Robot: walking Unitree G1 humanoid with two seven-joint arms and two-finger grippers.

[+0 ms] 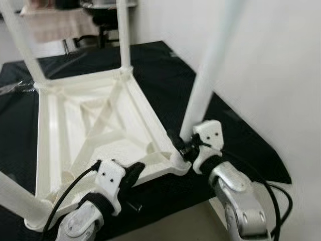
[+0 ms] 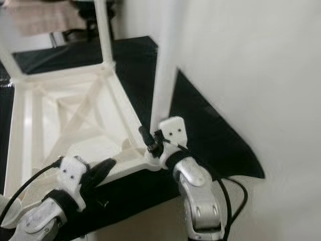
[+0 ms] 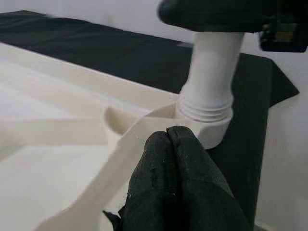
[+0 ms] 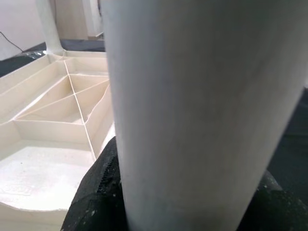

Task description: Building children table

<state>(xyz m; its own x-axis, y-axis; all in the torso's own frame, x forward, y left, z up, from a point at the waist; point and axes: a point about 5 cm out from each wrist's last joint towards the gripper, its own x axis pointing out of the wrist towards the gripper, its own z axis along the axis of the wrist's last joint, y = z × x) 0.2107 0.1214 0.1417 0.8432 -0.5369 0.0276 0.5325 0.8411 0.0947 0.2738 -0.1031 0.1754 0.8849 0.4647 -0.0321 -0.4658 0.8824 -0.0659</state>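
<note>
Your right gripper [image 1: 184, 146] is clamped around the base of the near-right table leg [image 1: 205, 85], fingers either side of the white tube just above where it meets the corner socket [image 3: 204, 126]. Your left gripper [image 1: 134, 173] has its fingers pressed together, holding nothing, tips hovering over the near edge of the tabletop [image 1: 100, 125]. That white tabletop lies upside down, ribbed underside up, on the black mat [image 1: 165, 75]. You've got other legs standing upright at its far corners [image 1: 123, 35].
</note>
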